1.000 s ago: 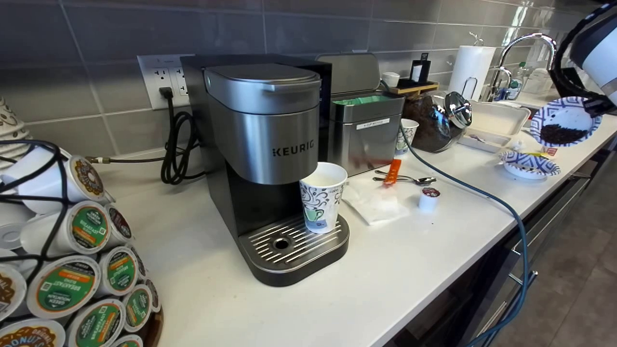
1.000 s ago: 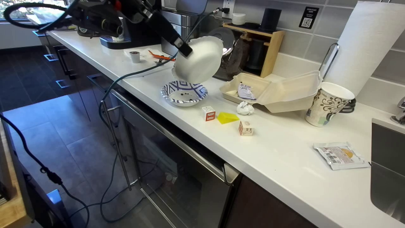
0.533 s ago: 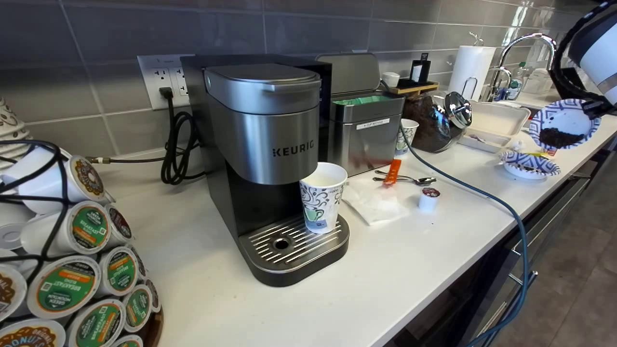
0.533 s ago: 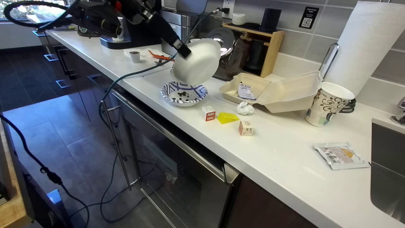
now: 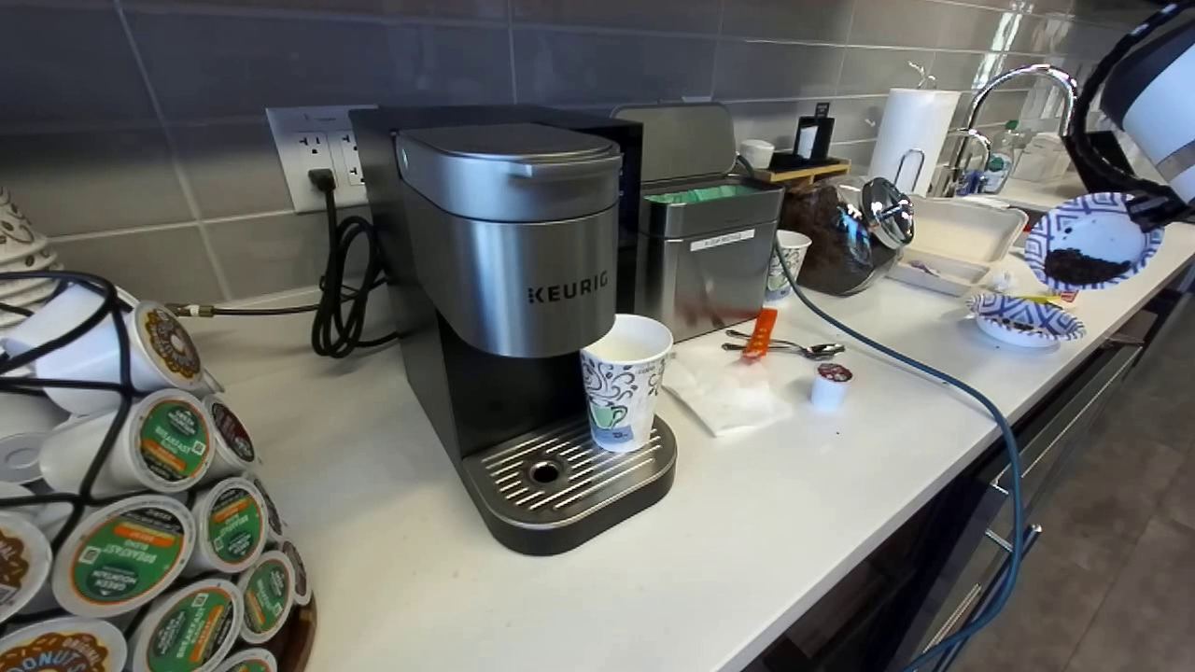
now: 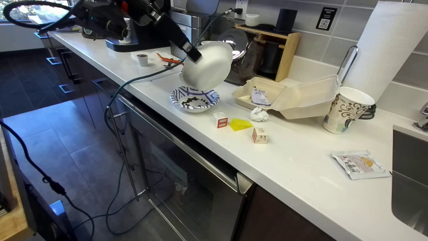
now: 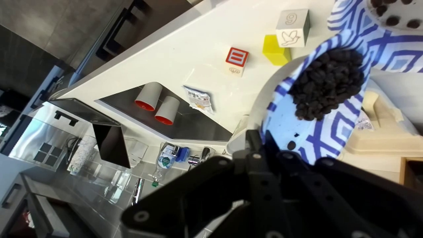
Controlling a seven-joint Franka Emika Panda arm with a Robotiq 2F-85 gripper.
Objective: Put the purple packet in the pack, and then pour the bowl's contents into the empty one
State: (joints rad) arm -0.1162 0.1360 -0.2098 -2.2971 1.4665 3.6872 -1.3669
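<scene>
Small bowl [image 5: 1103, 224]: in the air, tipped steeply over the wide bowl [image 6: 211, 96] and apart from it. Hand [image 6: 194, 54] clamped on its rim. Over the last second the dark bits [image 7: 327, 84] on the wide bowl's floor went from a few specks to a loose scatter; the small bowl itself shifted only slightly. My reading: pour begun, far from done. Most bits lay heaped against the small bowl's low side, a couple stranded nearer the hand, so more tilt seemed called for. Likely trouble: the heap sliding all at once past the rim.

Wide bowl sat near the front edge of the surface [image 6: 294, 174]. Packet [image 6: 259, 96] lay in the pack [image 6: 306, 97], toward the back edge; that half of the task looked finished.

Materials: bowls paper-like, blue-and-white geometric print inside, the small one's underside plain white. Bits rounded, bean-like, dark brown. Pack beige, moulded-fibre look, lid folded back. Packet creased film, pale with purple print.

Farther out, along the front edge: two printed cubes [image 6: 220, 119], a smooth yellow block [image 6: 240, 124] between them. Behind, a crumpled paper wad [image 6: 259, 114] just beside the pack. Sachet [image 6: 361, 164] flat, one corner at the sink's [image 6: 408, 154] edge.
</scene>
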